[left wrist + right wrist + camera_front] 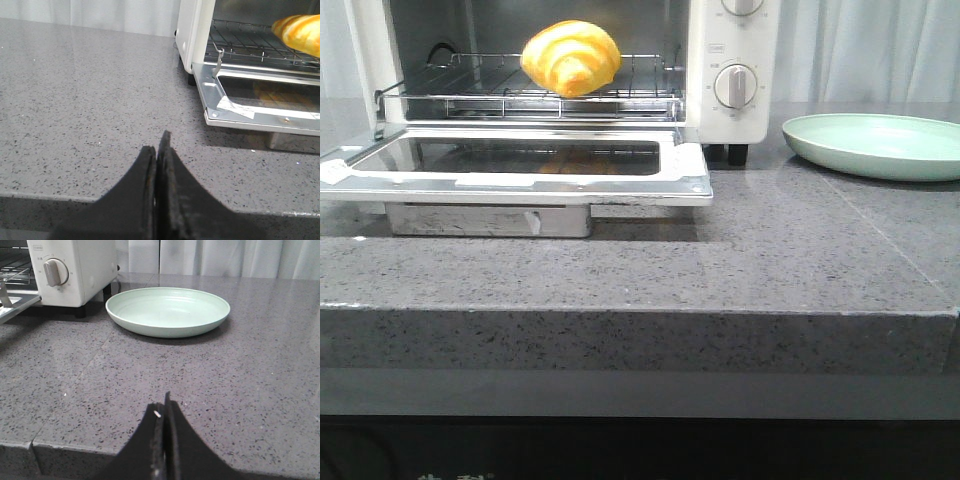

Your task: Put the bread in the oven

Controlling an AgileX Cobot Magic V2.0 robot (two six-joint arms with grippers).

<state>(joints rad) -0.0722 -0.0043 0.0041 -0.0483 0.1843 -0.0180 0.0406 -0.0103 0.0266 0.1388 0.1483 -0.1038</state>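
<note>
From my station I saw the bread lying on the wire rack inside the oven, toward the middle of the cavity, with nothing gripping it. The oven door hung fully down, flat and level over the table, and a faint golden reflection of the roll showed in its glass. Two round knobs sat on the white panel to the right of the cavity.

The left end effector had its black fingers pressed together, empty, above bare grey stone near the table's front edge, to the left of the oven's left corner. In the left wrist view the bread showed only as a yellow-orange end at the frame's edge, on the rack.

The right end effector was likewise closed tight on nothing, its tips meeting in a thin seam, over the table's front edge. Beyond it lay the pale green plate, empty, resting on the table just beside the oven's right side, close to the foot under the knob panel.

Neither arm appeared in the front view.
</note>
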